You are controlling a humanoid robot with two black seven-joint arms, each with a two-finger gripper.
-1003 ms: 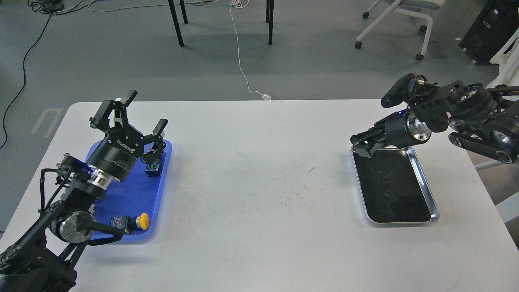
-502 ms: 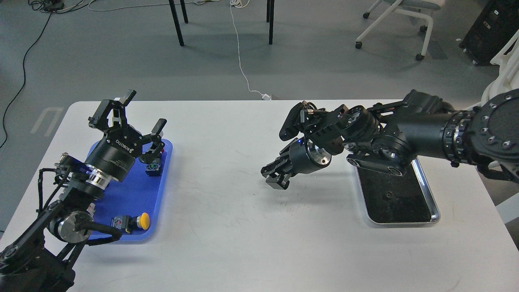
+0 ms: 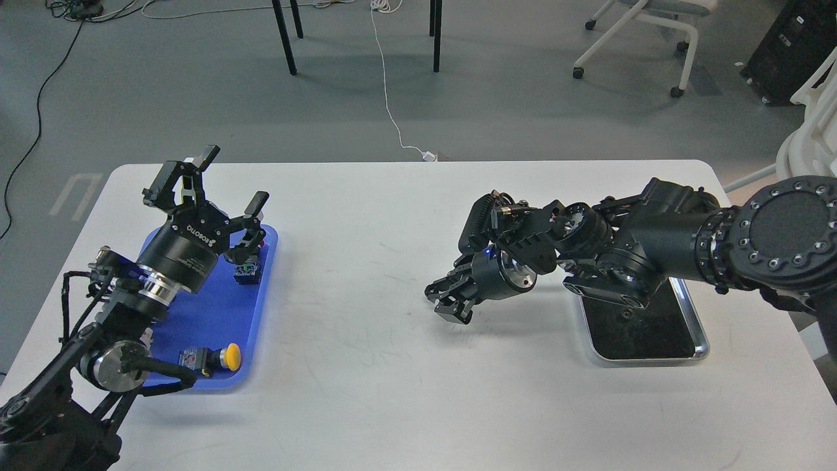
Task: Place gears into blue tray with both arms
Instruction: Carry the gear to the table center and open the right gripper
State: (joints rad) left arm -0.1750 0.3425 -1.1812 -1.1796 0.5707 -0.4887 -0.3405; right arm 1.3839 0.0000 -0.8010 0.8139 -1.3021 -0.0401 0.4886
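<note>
The blue tray (image 3: 216, 307) lies at the table's left side. My left gripper (image 3: 219, 180) hangs over its far end, open, with nothing between its spread fingers. My right gripper (image 3: 449, 302) hovers low over the bare middle of the table, pointing left, its fingers drawn together. Whether a gear sits between them is hidden. One tiny black gear (image 3: 626, 316) lies on the dark lining of the silver tray (image 3: 701, 340), just below my right forearm.
Two push-button switches lie in the blue tray: a yellow-capped one (image 3: 229, 357) near the front and a red-topped one (image 3: 247, 269) under my left gripper. My right arm covers the silver tray's far half. Chair legs and cables stand on the floor beyond the table.
My right arm swung left from the silver tray's far corner out over the table's middle, then dropped slightly lower. The left arm has barely moved.
</note>
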